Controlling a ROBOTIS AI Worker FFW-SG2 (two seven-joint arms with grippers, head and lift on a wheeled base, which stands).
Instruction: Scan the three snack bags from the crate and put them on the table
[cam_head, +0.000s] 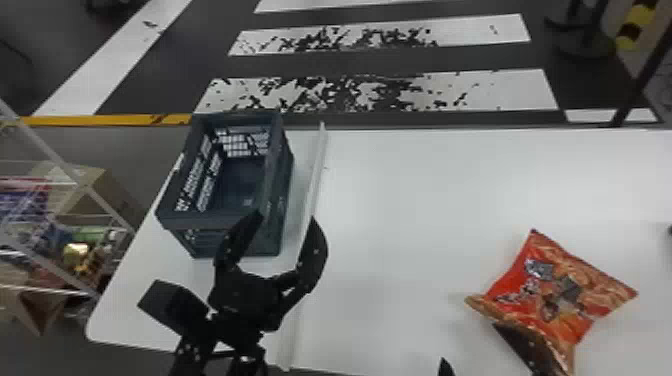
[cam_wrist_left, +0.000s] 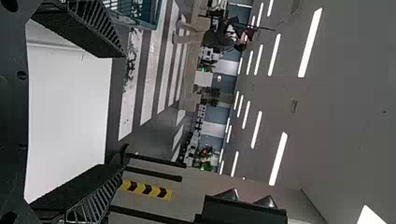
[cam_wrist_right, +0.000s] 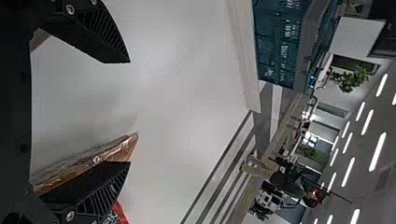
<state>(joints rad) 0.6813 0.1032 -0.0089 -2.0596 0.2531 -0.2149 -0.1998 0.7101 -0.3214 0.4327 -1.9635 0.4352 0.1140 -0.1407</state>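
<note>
Crate snag at left, bag under open finger at right
The crate stands at the left end of the table; the left gripper, jaws wide apart with nothing between them, overlaps its near corner in the head view, so a forward or sideways swing could catch the rim and shove it. Farther right, the snack bag lies on the table, with one finger of the right gripper across its near edge. Those jaws are also spread wide and grip nothing; contact is unclear. Dropping or sweeping that finger could crumple the film or drag the bag askew.
</note>
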